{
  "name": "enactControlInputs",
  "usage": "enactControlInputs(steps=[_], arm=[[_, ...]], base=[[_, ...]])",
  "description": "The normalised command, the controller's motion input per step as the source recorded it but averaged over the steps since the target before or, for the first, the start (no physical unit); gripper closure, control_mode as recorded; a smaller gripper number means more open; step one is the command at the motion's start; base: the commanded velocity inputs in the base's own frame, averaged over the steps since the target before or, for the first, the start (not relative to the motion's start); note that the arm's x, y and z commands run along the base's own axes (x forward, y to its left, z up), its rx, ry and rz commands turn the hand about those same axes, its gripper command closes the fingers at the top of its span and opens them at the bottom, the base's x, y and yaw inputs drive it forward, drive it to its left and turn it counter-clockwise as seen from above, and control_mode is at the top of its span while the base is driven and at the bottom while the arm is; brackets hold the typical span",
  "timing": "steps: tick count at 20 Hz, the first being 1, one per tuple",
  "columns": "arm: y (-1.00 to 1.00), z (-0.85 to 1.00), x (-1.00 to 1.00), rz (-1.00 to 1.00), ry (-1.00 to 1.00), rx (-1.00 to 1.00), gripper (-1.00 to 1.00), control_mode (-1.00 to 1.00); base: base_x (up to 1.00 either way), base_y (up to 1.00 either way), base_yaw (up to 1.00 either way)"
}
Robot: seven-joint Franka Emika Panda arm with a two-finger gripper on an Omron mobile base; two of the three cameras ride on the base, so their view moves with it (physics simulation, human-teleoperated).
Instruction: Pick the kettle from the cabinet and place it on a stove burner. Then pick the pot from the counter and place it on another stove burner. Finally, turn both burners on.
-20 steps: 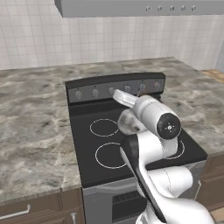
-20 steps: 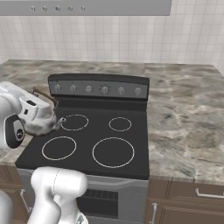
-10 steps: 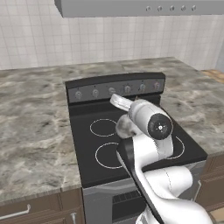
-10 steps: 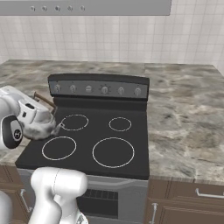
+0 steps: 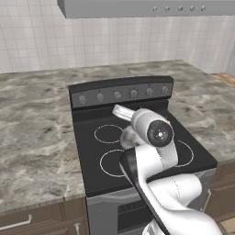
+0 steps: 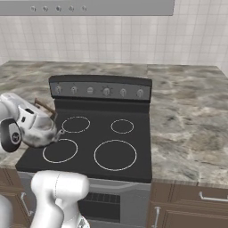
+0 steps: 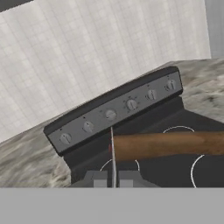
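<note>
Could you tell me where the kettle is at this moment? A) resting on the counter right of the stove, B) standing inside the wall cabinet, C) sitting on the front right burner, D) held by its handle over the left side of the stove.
D: the end effector is shut on the brown handle of the kettle, which hangs over the stove's left burners.

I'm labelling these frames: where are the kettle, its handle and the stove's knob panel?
kettle [image 6: 41, 132]: right base view, silvery body.
kettle handle [image 7: 175, 144]: hand view, brown bar.
knob panel [image 5: 121, 92]: left base view, dark front face.

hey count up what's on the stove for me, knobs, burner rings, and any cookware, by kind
Control knobs: 6
Burner rings: 4
Kettle, held by the gripper over the stove's left side: 1
Total: 11
</note>
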Motion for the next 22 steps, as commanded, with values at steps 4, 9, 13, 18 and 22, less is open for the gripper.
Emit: enactControlInputs(steps=[4,9,13,18,22], arm=[[0.0,-0.36,0.05,0.0,0.0,-0.01,1.0,-1.0],[0.0,-0.33,0.08,0.0,-0.01,0.0,1.0,-1.0],[0.0,-0.37,0.06,0.0,-0.06,0.0,1.0,-1.0],[0.0,-0.37,0.04,0.0,-0.12,0.0,1.0,-1.0],[0.0,-0.33,0.05,-0.01,-0.12,-0.03,1.0,-1.0]], base=[[0.0,0.0,0.0],[0.0,0.0,0.0],[0.0,0.0,0.0],[0.0,0.0,0.0],[0.0,0.0,0.0]])
